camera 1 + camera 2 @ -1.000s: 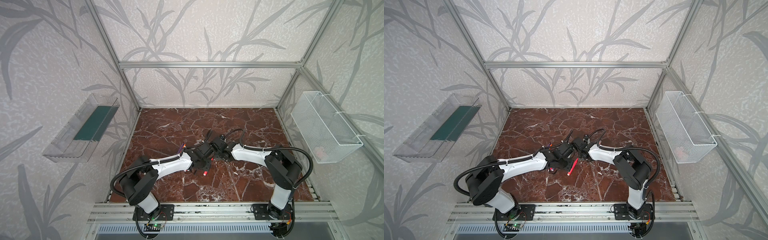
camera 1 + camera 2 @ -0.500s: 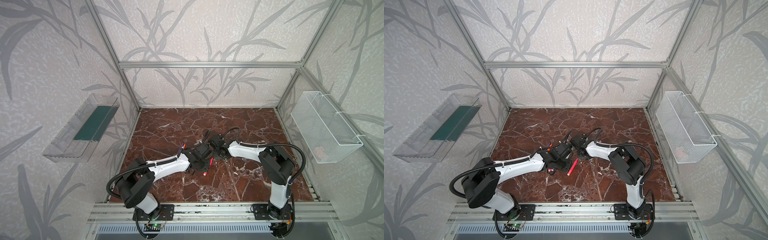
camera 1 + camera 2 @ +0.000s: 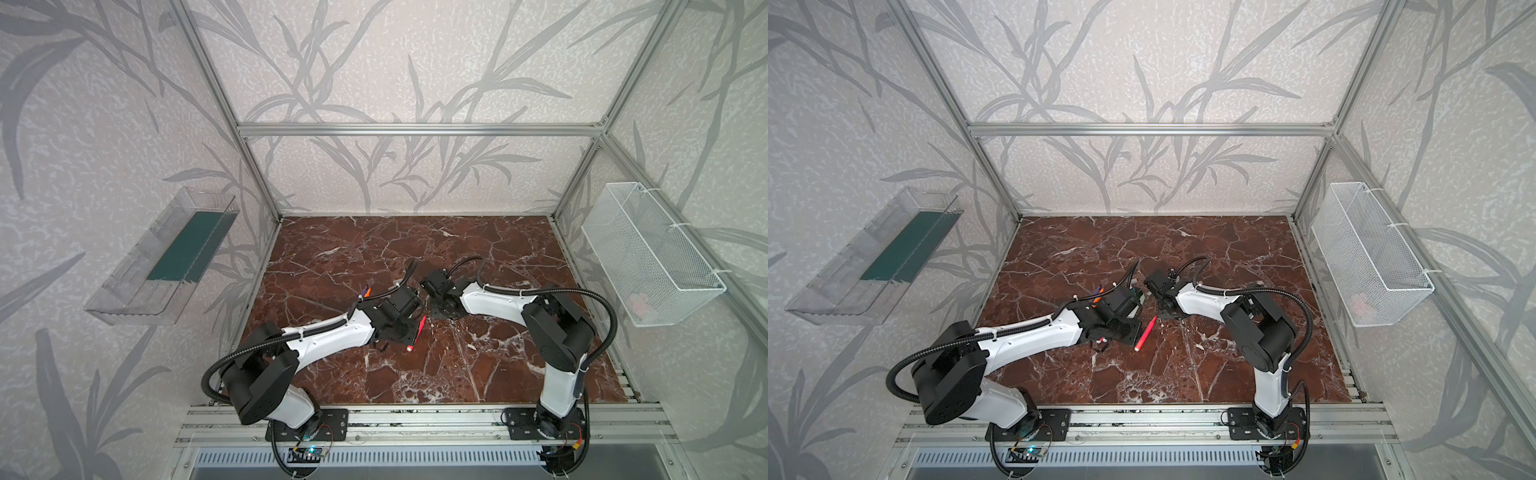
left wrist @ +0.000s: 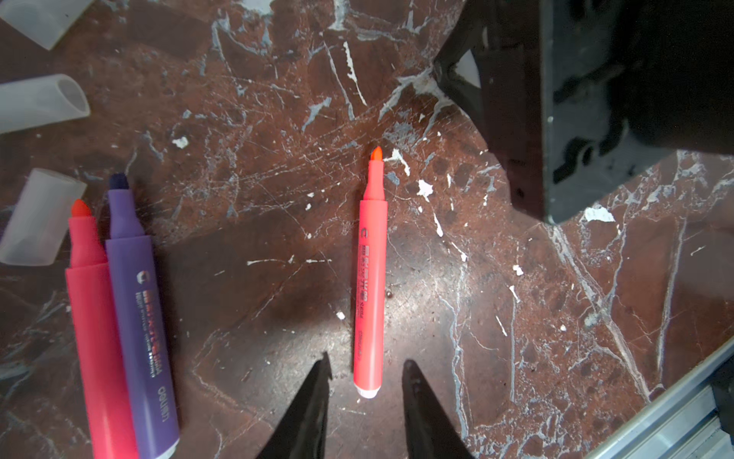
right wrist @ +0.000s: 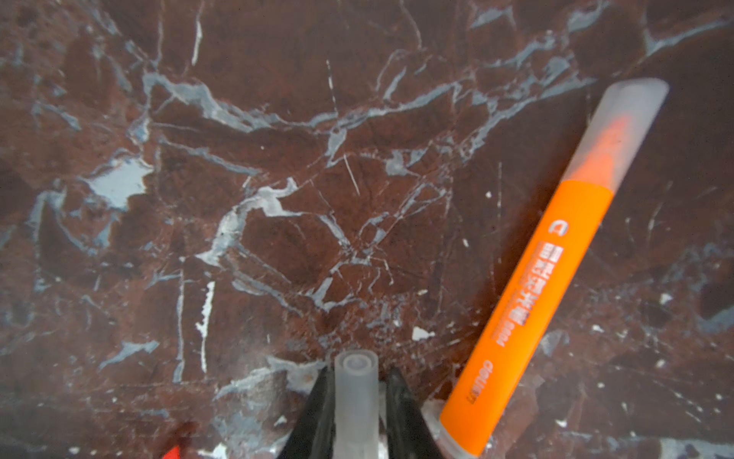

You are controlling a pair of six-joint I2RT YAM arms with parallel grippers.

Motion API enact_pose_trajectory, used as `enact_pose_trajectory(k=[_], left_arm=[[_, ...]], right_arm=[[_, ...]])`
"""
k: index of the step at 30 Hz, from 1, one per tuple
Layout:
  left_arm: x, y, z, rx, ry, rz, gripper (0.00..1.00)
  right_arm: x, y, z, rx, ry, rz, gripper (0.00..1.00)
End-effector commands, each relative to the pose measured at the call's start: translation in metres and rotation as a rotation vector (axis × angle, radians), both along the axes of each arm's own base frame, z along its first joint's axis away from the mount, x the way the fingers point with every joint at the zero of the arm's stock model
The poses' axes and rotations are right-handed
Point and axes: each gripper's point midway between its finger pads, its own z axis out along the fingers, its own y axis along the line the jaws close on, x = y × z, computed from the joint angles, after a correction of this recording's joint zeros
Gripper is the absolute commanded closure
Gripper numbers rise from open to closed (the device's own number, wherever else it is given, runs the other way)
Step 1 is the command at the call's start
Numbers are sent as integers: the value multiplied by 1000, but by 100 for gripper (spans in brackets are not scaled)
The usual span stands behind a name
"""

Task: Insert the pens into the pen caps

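Jaws of your left hand point(image 4: 367, 359) stand apart astride the white-plugged end of a pink-red pen point(image 4: 371, 278), which lies flat on the bench point(image 4: 238, 119), touching neither finger. Your right hand point(image 5: 357, 372) is closing around a pen cap point(image 5: 356, 397), with a capped orange pen point(image 5: 536, 278) lying just beside it

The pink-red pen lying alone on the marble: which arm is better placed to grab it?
Left. The left gripper stands open astride the pink-red pen; the right gripper is closing on a pen cap.
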Motion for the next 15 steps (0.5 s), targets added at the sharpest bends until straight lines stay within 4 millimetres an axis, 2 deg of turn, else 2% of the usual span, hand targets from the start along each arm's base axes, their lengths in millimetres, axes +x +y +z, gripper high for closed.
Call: enact_pose_trajectory(k=[1,4,7,10,12,15], left_arm=[[-2,1,0,-7,10,2,66],[-3,0,-1,-10,14,-4,65],[-5,-2,-3,-9,27,-14,63],[-8,-4,-11,16,45,-29,60],[-9,-3,-17,53,52,-34,58],[-7,-2,-23,109,51,-33,58]], right_arm=[[-14,-8,-13,-24,68,5,77],[-14,-7,-14,-17,69,5,77],[-15,-8,-14,-14,65,4,84],[-15,-9,-12,-11,57,-1,95],[-13,-10,-7,-2,39,-10,100],[-11,-15,6,20,-5,-30,100]])
